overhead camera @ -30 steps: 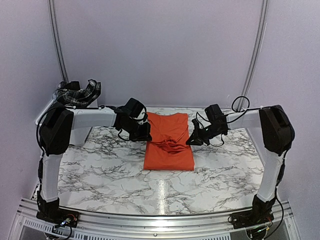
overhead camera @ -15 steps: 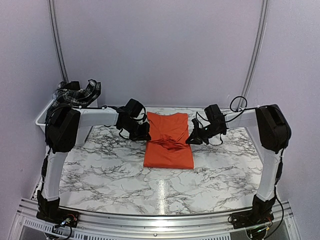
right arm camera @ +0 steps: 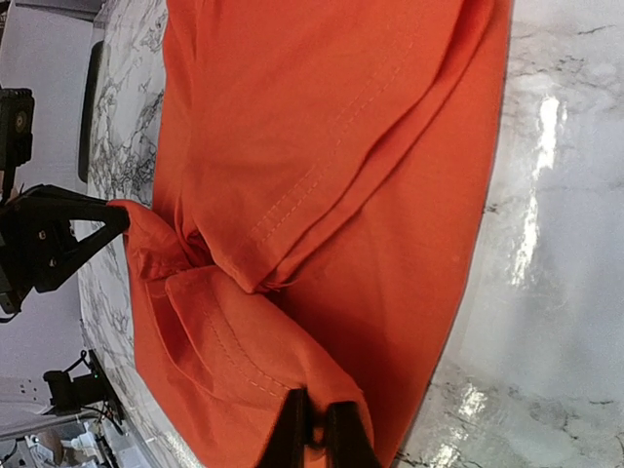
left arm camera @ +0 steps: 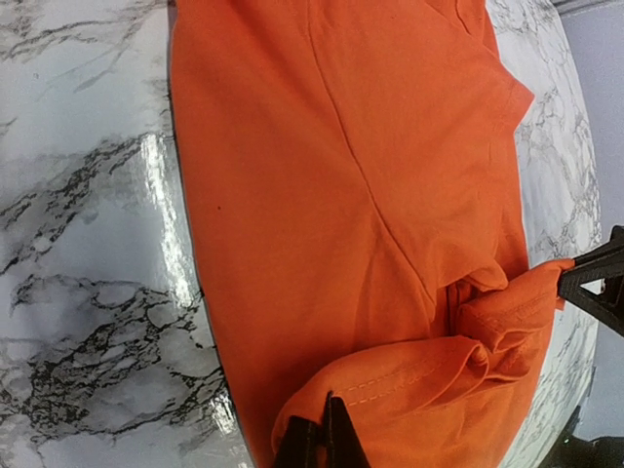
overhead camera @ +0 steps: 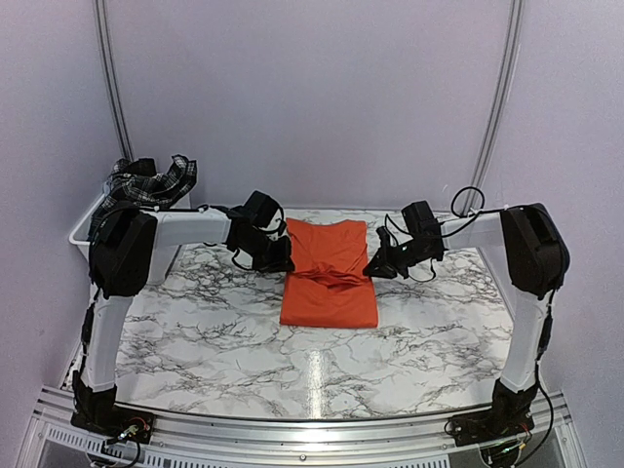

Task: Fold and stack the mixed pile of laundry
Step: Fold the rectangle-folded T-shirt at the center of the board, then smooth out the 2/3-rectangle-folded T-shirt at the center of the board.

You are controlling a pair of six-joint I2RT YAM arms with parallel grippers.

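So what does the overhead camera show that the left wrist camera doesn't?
Only the overhead view: the whole left arm and right arm, plus the plaid cloth heaped in the white bin at the far left. Only the left wrist view: the orange T-shirt hem's stitching up close, bunched where the left gripper pinches it shut. Both: the orange T-shirt on the marble table, with the right gripper clamped on its opposite edge.

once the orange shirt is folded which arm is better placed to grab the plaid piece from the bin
Left. The plaid piece lies in the white bin at far left, nearer the left claw; the right claw sits across the orange T-shirt. Both pinch that shirt now.
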